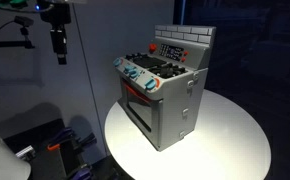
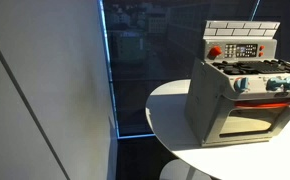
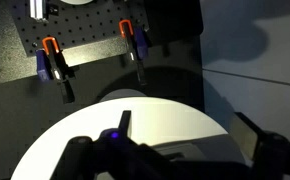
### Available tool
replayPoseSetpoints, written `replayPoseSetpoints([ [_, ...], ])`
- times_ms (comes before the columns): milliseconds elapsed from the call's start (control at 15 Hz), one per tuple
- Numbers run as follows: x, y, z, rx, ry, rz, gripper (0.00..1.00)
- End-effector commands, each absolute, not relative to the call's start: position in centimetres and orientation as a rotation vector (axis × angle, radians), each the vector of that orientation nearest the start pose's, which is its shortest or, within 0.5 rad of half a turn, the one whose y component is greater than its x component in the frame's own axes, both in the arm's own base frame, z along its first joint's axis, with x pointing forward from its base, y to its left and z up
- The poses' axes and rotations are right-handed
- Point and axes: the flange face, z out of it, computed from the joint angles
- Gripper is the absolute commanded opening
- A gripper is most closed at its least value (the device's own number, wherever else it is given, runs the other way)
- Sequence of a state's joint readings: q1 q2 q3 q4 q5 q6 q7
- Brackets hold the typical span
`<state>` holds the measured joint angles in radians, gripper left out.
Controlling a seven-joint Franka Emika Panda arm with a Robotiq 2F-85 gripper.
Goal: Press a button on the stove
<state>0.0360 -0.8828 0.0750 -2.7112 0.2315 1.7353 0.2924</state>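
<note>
Pincer [image 1: 58,45] hangs released, jaws spread, high above and well apart from the stove [image 1: 163,95], which stands on the round white table [image 1: 235,140]. The approach seems barely begun; next it must travel toward the stove's back panel and its red button [image 1: 150,47].

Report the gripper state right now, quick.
Gripper: open, holding nothing, up in the air clear of the stove.

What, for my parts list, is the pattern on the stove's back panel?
Grey bricks across the back panel, clearest in an exterior view.
</note>
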Motion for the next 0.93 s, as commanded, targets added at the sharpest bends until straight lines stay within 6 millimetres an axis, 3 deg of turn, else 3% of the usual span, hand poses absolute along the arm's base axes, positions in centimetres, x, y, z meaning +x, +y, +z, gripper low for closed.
replayPoseSetpoints([
  [0,27.6,5.2,46.6,-2.963,0.387,0.184,1.00],
  [267,27.7,5.0,46.7,-2.969,0.401,0.180,1.00],
  [867,29.3,1.4,50.2,-2.997,0.557,0.049,1.00],
])
